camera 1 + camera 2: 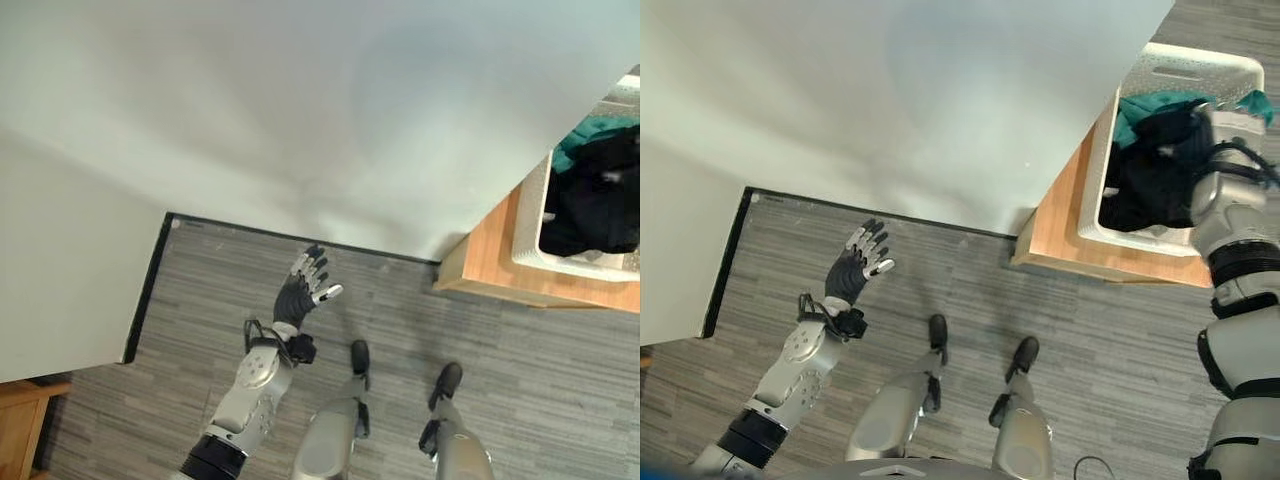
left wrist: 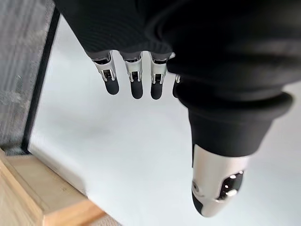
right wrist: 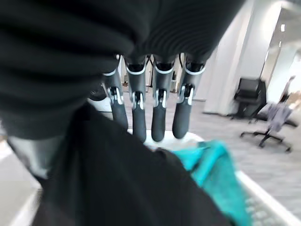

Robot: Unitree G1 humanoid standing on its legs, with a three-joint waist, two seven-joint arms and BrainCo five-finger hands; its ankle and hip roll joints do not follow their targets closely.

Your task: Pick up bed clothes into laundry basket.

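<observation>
Nearest the head camera, the left hand [image 1: 858,268] hung above the grey plank floor [image 1: 1110,340] just in front of the wall's corner, raised with its fingers [image 2: 136,81] straight and spread and nothing held; in the left wrist view they pointed toward the pale wall. A smooth, pale grey-green wall took up the upper part of both eye views, its dark base edge showing along the floor line.

To the robot's right, a white laundry basket [image 1: 1185,62] with a perforated wall stood on a low wooden platform [image 1: 1060,235] beside the wall. Inside the basket lay a black garment [image 1: 1150,180] heaped over a teal cloth [image 1: 1140,108], the teal showing at the far side of the pile.

Over the basket's near right side sat the right hand [image 3: 150,108]. In its own wrist view its fingers [image 3: 158,115] reached out straight in a row above the black garment, curled round nothing, with the teal cloth just beside them and the basket's white rim past their tips. Beyond the basket that view showed a room with office chairs [image 3: 263,117] on the floor.
</observation>
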